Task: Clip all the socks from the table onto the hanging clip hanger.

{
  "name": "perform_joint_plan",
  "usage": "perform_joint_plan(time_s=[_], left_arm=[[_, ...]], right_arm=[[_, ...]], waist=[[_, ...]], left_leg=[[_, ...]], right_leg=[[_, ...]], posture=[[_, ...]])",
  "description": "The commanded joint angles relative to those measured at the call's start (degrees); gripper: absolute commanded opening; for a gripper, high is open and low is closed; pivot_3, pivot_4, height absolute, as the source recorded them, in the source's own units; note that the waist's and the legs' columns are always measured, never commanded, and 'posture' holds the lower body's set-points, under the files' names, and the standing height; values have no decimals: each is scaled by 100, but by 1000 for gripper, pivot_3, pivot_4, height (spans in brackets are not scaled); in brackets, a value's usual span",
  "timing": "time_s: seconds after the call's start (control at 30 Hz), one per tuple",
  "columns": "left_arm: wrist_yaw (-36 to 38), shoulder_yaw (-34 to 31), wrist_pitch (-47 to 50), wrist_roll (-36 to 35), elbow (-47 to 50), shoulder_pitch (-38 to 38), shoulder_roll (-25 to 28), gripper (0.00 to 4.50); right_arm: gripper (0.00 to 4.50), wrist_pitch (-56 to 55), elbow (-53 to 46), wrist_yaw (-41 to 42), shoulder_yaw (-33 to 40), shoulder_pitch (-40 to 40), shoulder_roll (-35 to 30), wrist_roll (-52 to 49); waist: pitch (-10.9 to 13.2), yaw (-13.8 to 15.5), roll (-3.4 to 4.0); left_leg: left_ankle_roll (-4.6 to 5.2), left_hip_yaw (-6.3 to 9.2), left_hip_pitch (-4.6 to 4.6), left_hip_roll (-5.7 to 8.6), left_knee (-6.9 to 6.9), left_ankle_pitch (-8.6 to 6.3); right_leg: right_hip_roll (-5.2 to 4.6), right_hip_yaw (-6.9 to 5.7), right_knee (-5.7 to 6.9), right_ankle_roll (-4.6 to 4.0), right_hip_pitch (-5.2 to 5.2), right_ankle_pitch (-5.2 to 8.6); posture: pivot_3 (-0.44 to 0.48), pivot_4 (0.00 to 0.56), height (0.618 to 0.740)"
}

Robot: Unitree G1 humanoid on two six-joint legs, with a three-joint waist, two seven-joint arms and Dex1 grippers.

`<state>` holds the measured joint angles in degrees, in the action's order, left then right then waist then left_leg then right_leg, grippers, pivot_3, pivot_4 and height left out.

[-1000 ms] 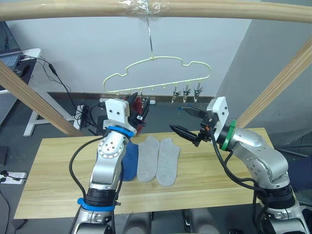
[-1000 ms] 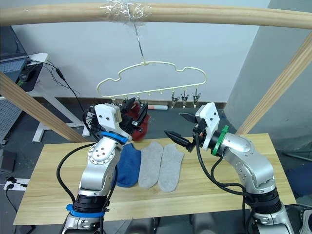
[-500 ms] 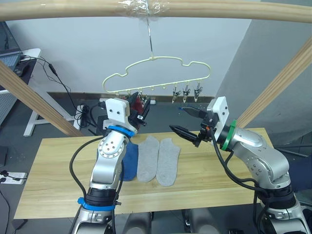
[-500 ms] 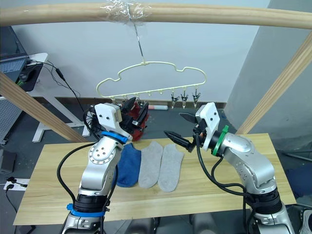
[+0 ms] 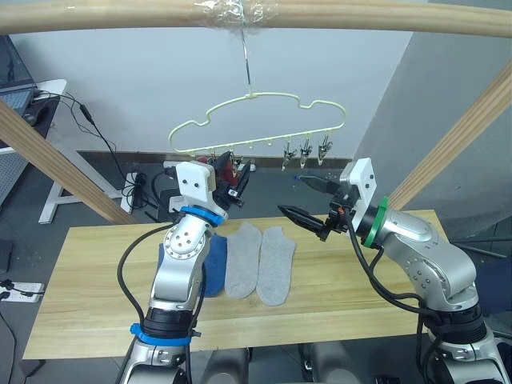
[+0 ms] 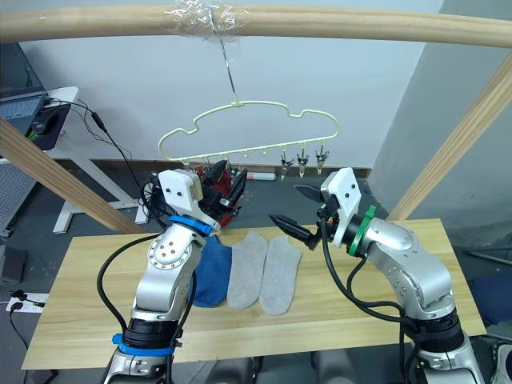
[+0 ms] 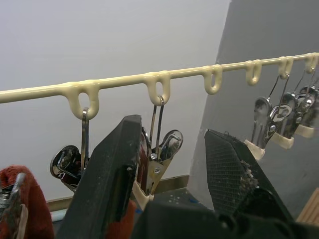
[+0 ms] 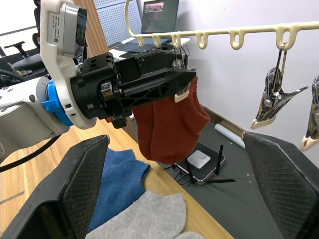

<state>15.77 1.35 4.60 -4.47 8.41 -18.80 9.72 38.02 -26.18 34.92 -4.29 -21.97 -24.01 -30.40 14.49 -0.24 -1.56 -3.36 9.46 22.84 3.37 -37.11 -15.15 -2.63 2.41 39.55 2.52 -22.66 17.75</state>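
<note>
Clip hanger (image 6: pixel 248 128): hung from a wooden beam (image 6: pixel 256 22). Left gripper (image 6: pixel 226 182): raised to its clips, rust-red socks (image 6: pixel 224 196) at its fingers. Right gripper (image 6: pixel 294 210): fingers apart (empty). Counter (image 6: pixel 96 304): carried two blue socks (image 6: pixel 210 272), two grey socks (image 6: pixel 264 272).

Two silver-grey metallic arms of rounded, jointed segments, each ending in a white boxy wrist housing and a gripper of two black tapered fingers: left gripper (image 5: pixel 232 178), right gripper (image 5: pixel 308 201). Blue ring below the white housing of the left arm and a second blue ring lower down near the edge of the table (image 5: pixel 80 320), small dark screw holes dotting the round joint cover between them; green ring behind the wrist of the right arm. Black cables looping loosely along the outside of both arms, finger pads (image 8: pixel 75 189) textured with a fine cross-hatch
</note>
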Motion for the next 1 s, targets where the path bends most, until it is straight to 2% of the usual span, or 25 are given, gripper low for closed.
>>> perform_joint_plan(time_s=[0.03,0.77,0.87,1.0], left_arm=[[63,22,-10,-124,88,-68,-47,2279],[53,53,-226,83,-257,-291,113,2279],[54,51,-243,74,-249,-288,109,1764],[65,48,-239,47,-229,-271,101,686]], right_arm=[[4500,-52,-270,-1,126,-37,-17,-120],[4500,-33,-291,-42,143,4,-6,-118],[4500,-14,-298,-62,149,9,9,-138],[4500,0,-304,-81,149,11,16,-154]], waist=[[0,-1,0],[0,-5,0],[0,-5,0],[0,-5,0]], left_leg=[[0,-1,0,0,0,0],[1,-3,0,0,0,0],[1,-3,0,0,0,0],[1,-2,0,0,0,0]], right_leg=[[0,0,0,0,0,0],[0,0,0,0,0,0],[0,0,0,0,0,0],[0,0,1,0,0,0]], posture=[[33,233,740],[26,243,740],[27,245,740],[29,246,740]])
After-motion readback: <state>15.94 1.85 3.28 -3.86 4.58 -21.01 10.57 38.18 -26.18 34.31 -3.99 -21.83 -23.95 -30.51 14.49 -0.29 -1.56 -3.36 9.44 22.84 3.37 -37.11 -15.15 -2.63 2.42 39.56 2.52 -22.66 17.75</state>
